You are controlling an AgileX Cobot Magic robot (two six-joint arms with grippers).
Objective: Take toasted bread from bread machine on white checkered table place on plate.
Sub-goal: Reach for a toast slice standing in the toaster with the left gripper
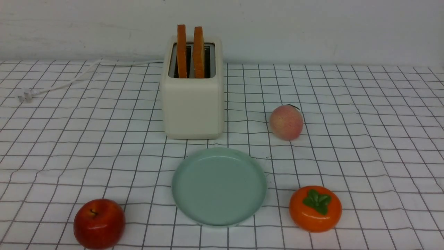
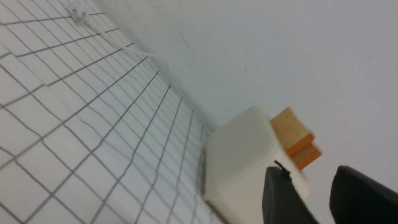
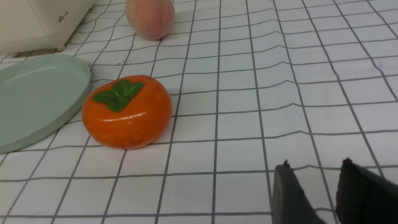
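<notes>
Both grippers' fingers (image 2: 286,199) are cut off by the wrist views' edges.

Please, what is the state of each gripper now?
Left gripper: open, fingers apart, holding nothing.
Right gripper: open, fingers apart, holding nothing.
</notes>
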